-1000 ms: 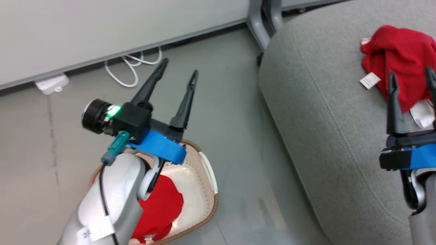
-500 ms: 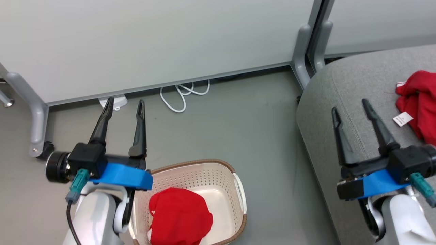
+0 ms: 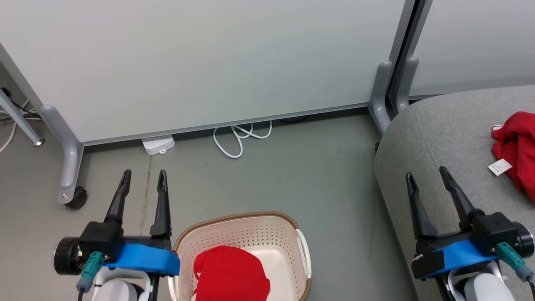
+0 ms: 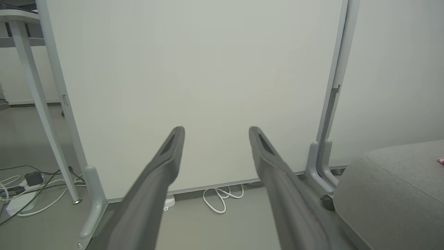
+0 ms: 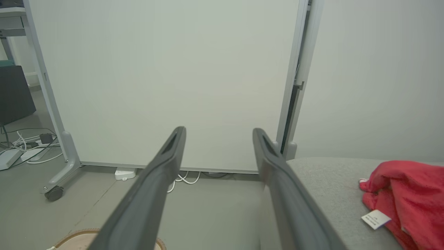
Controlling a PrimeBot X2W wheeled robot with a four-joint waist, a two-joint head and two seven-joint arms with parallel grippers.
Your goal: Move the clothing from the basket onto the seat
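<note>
A plain red garment (image 3: 230,274) lies in the cream basket (image 3: 271,230) on the floor at the bottom centre of the head view. On the grey seat (image 3: 447,133) at the right lies another red garment (image 3: 516,146) with a white tag (image 3: 499,167); the right wrist view shows that garment (image 5: 406,194) too. My left gripper (image 3: 143,174) stands open just left of the basket, empty. Over the seat's left edge my right gripper (image 3: 425,174) is open and empty, left of the garment. Both wrist views show spread fingers (image 4: 163,166) (image 5: 166,163) with nothing between.
A white partition panel (image 3: 209,62) on grey castor legs (image 3: 69,167) stands behind. A white power strip (image 3: 158,144) and coiled white cable (image 3: 240,140) lie at its foot. More cables (image 4: 20,187) lie at the far left. Bare grey floor lies between basket and seat.
The head camera has swung, shifting the whole picture. Both grippers have settled lower in the view and stay open; the left one no longer covers the basket.
</note>
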